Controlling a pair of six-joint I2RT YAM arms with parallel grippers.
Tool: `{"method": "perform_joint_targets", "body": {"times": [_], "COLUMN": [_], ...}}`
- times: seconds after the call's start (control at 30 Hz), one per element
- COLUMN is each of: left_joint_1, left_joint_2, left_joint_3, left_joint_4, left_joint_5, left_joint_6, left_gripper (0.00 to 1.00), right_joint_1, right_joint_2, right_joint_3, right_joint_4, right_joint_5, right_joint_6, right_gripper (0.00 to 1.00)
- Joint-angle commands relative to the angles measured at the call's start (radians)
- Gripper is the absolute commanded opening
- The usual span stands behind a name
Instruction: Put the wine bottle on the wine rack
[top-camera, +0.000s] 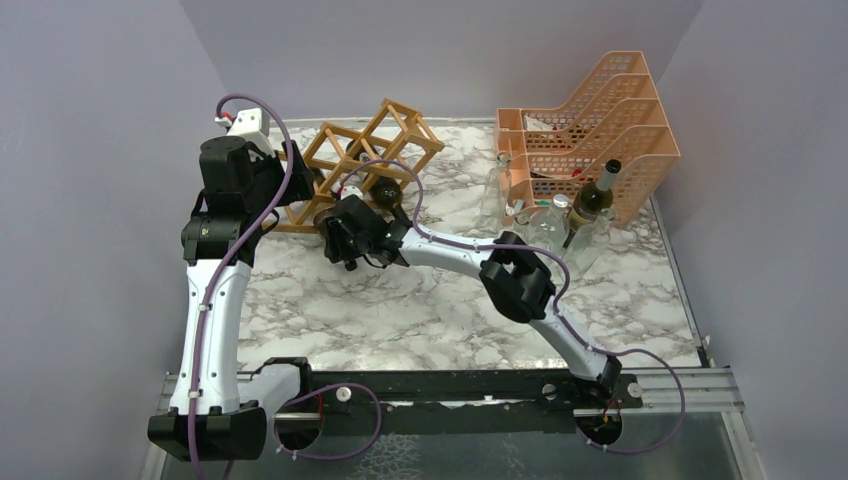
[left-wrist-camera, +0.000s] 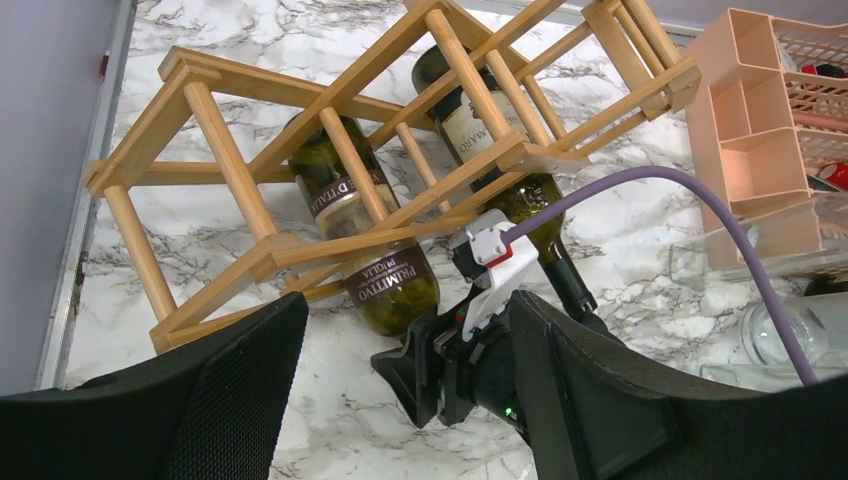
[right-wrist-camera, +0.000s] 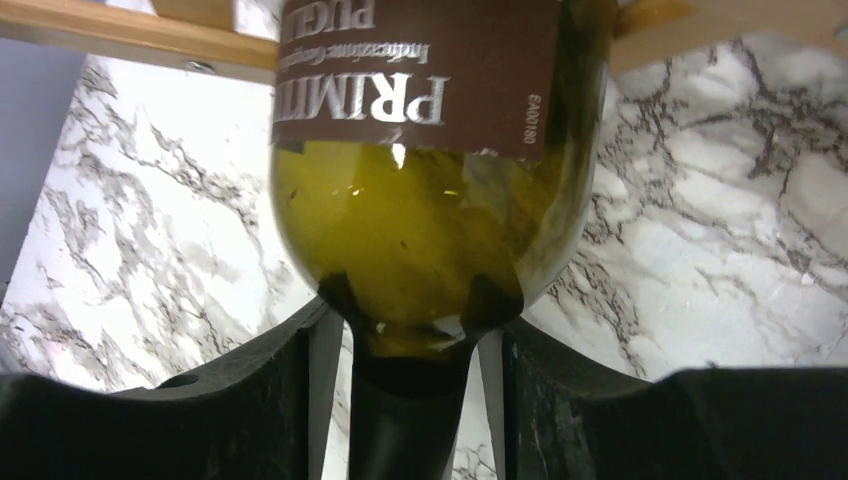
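The wine bottle (right-wrist-camera: 430, 220) lies with its neck loose in the opening right gripper (right-wrist-camera: 412, 350), its body lodged just ahead in 1 lower cell of the wine rack (left-wrist-camera: 225, 140), while the left gripper (left-wrist-camera: 410, 335) is held agape above.

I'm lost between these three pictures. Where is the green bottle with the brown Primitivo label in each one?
Top external: Primitivo bottle left of centre, mostly hidden in the wine rack, just beyond the right gripper.
Left wrist: centre, lying in the wine rack.
Right wrist: fills the top middle, neck between the fingers.
Shared landmark: the wooden wine rack.
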Motion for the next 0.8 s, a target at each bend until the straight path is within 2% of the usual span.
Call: {"method": "perform_joint_targets", "body": {"times": [0.0,0.3,0.77], "left_joint_1": [-0.005,-0.007,-0.007], "left_joint_2": [-0.021,-0.022,-0.029], "left_joint_3": [0.032,0.033,0.032], "left_joint_4": [0.008,0.008,0.008], "left_joint_5": [0.02,0.01,0.008], "left_joint_6": [0.007,0.009,0.013], "left_gripper": [0.79,0.79,0.8], "right_joint_1": [0.004,0.004,0.003], "right_joint_2": [-0.017,-0.048,-0.192], "right_joint_3": [0.03,0.01,-0.13], "right_joint_4": [0.08,0.106,0.152], "right_joint_5": [0.052,0.066,0.038], "right_joint_6": [-0.035,-0.049,-0.07], "right_gripper": [0.57,0.73,0.77]}}
